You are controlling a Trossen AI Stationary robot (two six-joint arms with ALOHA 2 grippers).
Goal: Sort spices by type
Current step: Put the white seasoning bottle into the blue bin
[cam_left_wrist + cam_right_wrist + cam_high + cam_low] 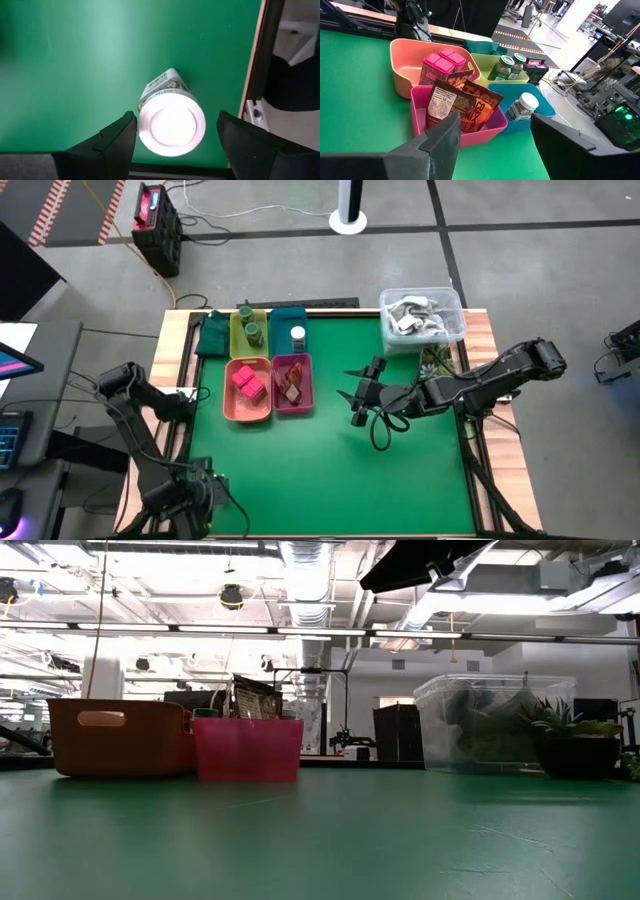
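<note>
Left wrist view: a small round jar with a flat white cap and a printed label (170,117) is seen standing on the green table mat (75,60), near the table's wooden edge. The left gripper (172,132) is held open around it, one dark finger on each side, and the jar is not yet squeezed. It is judged that this jar is being picked up. The fingers should be closed slowly on the round sides, because a smooth jar can roll or slip away.

Next, four small plastic trays are seen close together. Two pink-red blocks with bumpy tops (442,65) are kept in the orange tray (402,55). Two flat brown packets with printing (455,102) are stood in the pink tray (480,132). Two dark green glass jars (507,67) are kept in the yellow-green tray (485,62). One white-capped jar (520,107) is stood in the blue tray (545,112), so its partner belongs there.

The right gripper (362,395) is held open above the middle of the mat, with nothing in it.
</note>
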